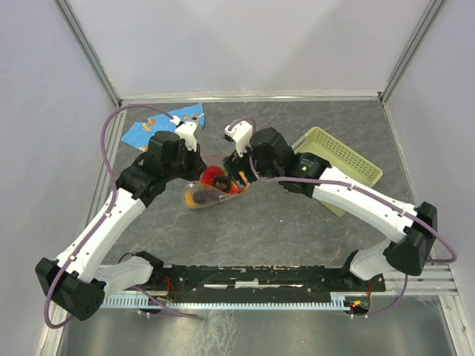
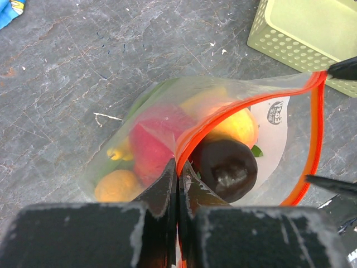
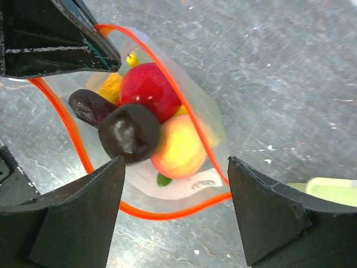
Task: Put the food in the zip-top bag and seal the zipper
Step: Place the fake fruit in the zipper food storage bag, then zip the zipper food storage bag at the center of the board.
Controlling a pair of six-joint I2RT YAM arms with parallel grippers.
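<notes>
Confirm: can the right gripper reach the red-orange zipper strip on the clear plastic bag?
Probably yes. The right gripper is open, with the red-orange zipper strip between its fingers; the left gripper pinches another stretch, clear of it.

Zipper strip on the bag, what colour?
The zipper is red-orange, clearest in the left wrist view.

A pale green plastic basket (image 1: 350, 157) with perforated walls lies toward the right edge of the dark grey, stone-patterned worktop (image 1: 297, 219), set at an angle to that edge. A blue cloth (image 1: 142, 130) with orange prints lies flat near the far left corner. In the left wrist view the basket (image 2: 301, 33) shows at the upper right and the cloth (image 2: 8, 11) at the upper left.
</notes>
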